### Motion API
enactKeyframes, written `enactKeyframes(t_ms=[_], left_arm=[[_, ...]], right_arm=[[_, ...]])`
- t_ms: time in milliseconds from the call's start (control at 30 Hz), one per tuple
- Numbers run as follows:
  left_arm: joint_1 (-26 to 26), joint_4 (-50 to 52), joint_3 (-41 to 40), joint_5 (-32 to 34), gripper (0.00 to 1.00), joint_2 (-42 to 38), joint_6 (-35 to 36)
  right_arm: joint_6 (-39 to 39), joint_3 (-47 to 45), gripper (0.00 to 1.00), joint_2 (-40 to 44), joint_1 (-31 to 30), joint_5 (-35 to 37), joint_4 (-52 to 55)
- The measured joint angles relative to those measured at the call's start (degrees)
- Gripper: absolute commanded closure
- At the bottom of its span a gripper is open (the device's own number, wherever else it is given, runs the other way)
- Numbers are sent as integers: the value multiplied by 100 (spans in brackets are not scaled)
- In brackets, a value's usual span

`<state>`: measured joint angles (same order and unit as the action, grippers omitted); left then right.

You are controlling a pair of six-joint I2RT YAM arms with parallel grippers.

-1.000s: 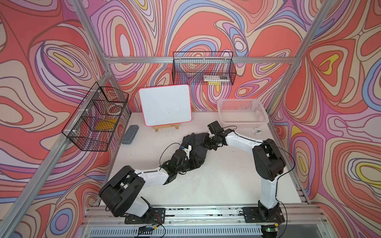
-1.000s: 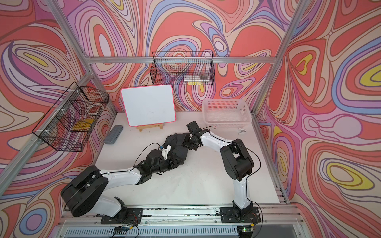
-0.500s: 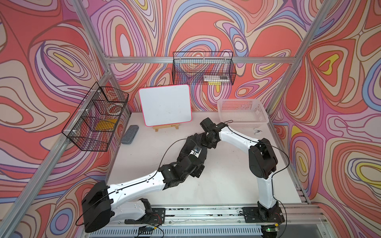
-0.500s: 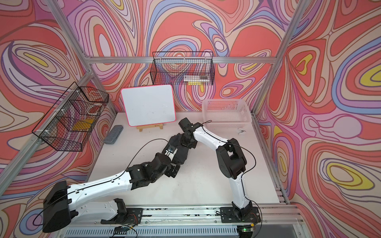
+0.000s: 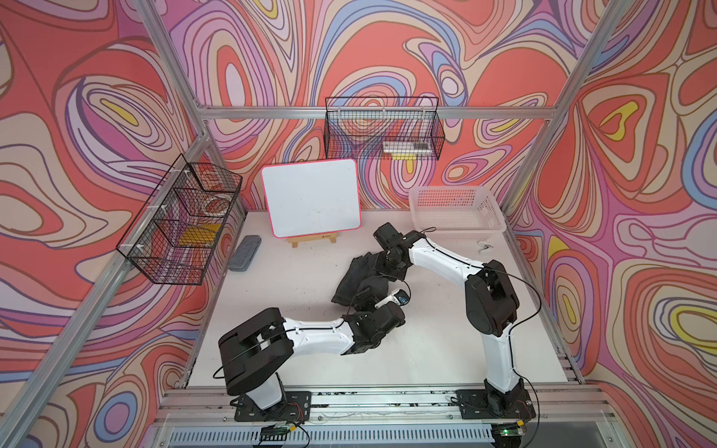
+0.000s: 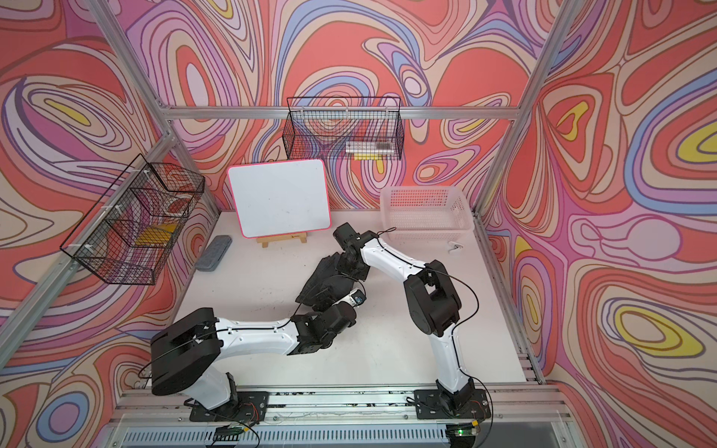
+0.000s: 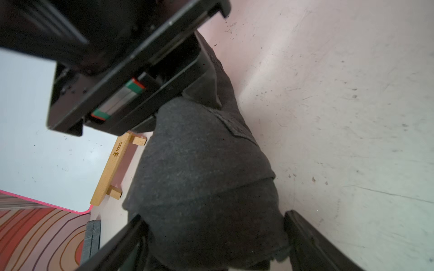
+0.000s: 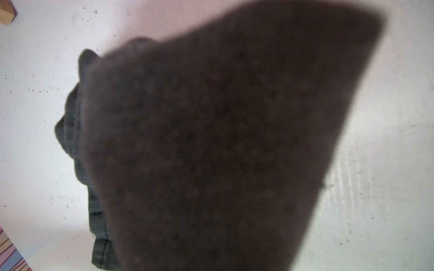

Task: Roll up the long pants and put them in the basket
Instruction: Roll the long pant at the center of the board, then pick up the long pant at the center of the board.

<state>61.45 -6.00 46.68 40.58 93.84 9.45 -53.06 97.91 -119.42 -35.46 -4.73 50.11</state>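
Note:
The long pants [image 5: 355, 275] lie as a dark charcoal rolled bundle mid-table, seen in both top views [image 6: 320, 277]. My left gripper [image 5: 366, 296] is at the bundle's near end. In the left wrist view its fingers [image 7: 122, 239] stand wide on either side of the roll [image 7: 202, 169], both against the cloth. My right gripper [image 5: 382, 267] is down on the far end of the bundle. In the right wrist view blurred dark cloth [image 8: 211, 140] covers its jaws, with folded edges of the pants beside it.
A whiteboard [image 5: 312, 201] on a wooden easel stands behind the bundle. A grey eraser [image 5: 244, 253] lies at the back left. A white plastic basket [image 5: 458, 211] and a small clip [image 5: 484, 246] are at the back right. Wire baskets [image 5: 182, 229] hang on the walls.
The left gripper has turned a good way over the last half second but has stayed at about the same place by the bundle's near end. The right gripper has stayed on the far end, shifting only slightly.

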Motion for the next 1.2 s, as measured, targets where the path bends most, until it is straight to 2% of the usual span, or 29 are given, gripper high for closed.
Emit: enactKeyframes(t_ms=[67, 133, 167, 233, 400, 500, 600, 700, 833, 1067, 1200], left_arm=[[-131, 24, 0, -151, 100, -9, -166], [-299, 114, -39, -457, 100, -94, -424], [-387, 153, -83, -649, 100, -175, -535], [-699, 201, -278, -1233, 100, -479, -876], [-1836, 61, -863, -3163, 100, -1412, -2046], [-2334, -90, -990, -4218, 100, -1633, -2922], [-2509, -431, -1001, -5117, 100, -1591, -3845], [-2498, -1080, -1132, -5884, 100, -1377, -4743], [-2470, -1353, -1296, -6319, 100, -1239, -5316], [-2562, -1641, -1456, -6314, 100, -1217, -5737], [-2592, -2365, -1738, -6398, 100, -802, -6039]], right_arm=[[-15, -136, 71, 72, 15, -103, -175], [-7, -313, 40, 170, 24, -219, -387], [11, -398, 30, 229, 26, -297, -457], [81, -579, 3, 402, 26, -501, -588], [411, -942, 2, 1054, 131, -962, -780], [520, -1471, 2, 1768, 365, -1172, -1021], [540, -2146, 2, 2352, 601, -1316, -1460], [487, -2741, 2, 2450, 656, -1423, -2098], [380, -3263, 2, 2208, 612, -1558, -2804], [236, -3080, 2, 1497, 549, -1917, -3449], [138, -3038, 2, 1058, 466, -2020, -3748]])
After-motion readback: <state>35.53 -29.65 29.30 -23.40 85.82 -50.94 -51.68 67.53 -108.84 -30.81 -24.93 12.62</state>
